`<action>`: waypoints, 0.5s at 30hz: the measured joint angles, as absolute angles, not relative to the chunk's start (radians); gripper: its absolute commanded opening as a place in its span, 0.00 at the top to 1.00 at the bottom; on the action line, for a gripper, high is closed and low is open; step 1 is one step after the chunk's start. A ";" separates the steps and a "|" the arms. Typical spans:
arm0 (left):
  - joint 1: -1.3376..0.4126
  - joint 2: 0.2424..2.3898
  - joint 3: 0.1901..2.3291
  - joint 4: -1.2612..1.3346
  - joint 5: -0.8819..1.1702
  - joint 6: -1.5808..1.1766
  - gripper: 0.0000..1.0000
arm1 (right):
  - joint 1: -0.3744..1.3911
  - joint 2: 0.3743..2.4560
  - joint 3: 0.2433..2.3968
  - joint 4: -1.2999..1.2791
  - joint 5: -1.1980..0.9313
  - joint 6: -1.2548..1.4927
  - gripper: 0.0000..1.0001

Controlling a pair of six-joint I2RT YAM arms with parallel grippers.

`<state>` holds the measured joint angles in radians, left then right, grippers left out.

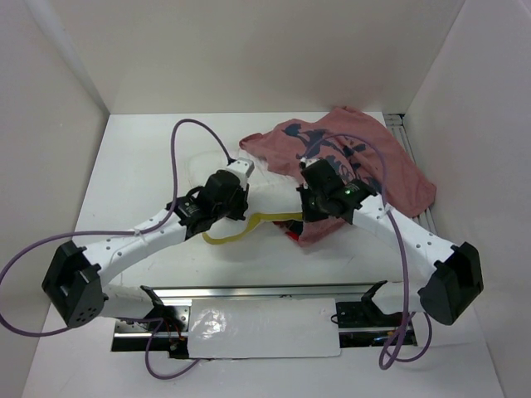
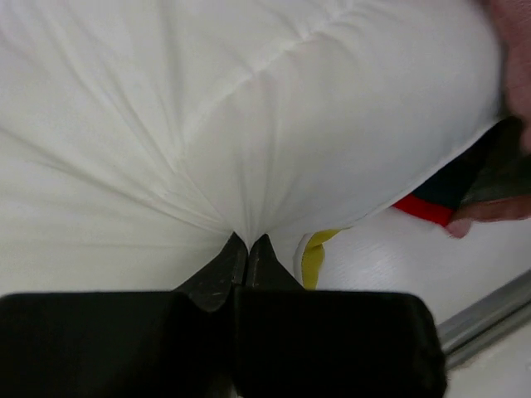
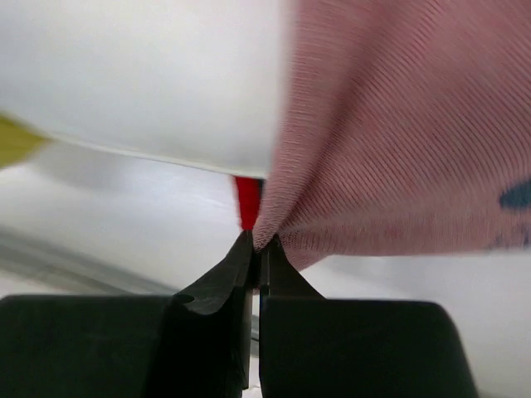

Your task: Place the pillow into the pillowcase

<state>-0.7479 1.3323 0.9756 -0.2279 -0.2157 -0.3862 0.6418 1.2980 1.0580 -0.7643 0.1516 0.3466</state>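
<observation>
The white pillow [image 1: 270, 197] lies at the table's middle, its pale yellow edge [image 1: 241, 228] showing at the front. Its right part sits in or under the pillowcase [image 1: 365, 162], whose faded pink-red face with dark blue marks is up, at the right rear. My left gripper [image 1: 236, 192] is shut on a pinch of the pillow's white cloth [image 2: 249, 149]; the yellow edge [image 2: 312, 257] shows beside the fingers. My right gripper [image 1: 309, 207] is shut on the pillowcase's front edge [image 3: 398, 149], with a strip of bright red [image 3: 247, 203] and the pillow [image 3: 141, 75] to its left.
White walls close the table at the left, back and right. A metal rail [image 1: 265, 292] with a white sheet [image 1: 265, 327] runs along the near edge between the arm bases. Purple cables [image 1: 187, 141] loop over both arms.
</observation>
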 measured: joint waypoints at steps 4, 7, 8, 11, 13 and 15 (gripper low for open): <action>-0.747 1.243 0.973 -0.208 -0.168 -0.457 1.00 | 0.686 1.301 1.161 -0.705 -0.067 0.289 1.00; -0.747 1.172 0.976 -0.179 -0.162 -0.517 1.00 | 0.760 1.361 1.283 -0.646 -0.233 0.244 1.00; -0.747 1.164 0.981 -0.178 -0.167 -0.532 1.00 | 0.786 1.390 1.324 -0.629 -0.287 0.231 1.00; -0.747 1.163 0.990 -0.162 -0.180 -0.582 1.00 | 0.846 1.464 1.401 -0.581 -0.439 0.196 1.00; -0.747 1.156 0.978 -0.163 -0.181 -0.611 1.00 | 0.858 1.482 1.406 -0.556 -0.494 0.185 1.00; -0.747 1.146 0.952 -0.138 -0.184 -0.650 1.00 | 0.845 1.485 1.391 -0.532 -0.538 0.191 1.00</action>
<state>-0.7467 1.1461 0.9524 -0.1375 -0.1841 -0.6498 0.8448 1.4845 1.3914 -0.5323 -0.5381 0.1905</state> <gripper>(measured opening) 0.037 0.033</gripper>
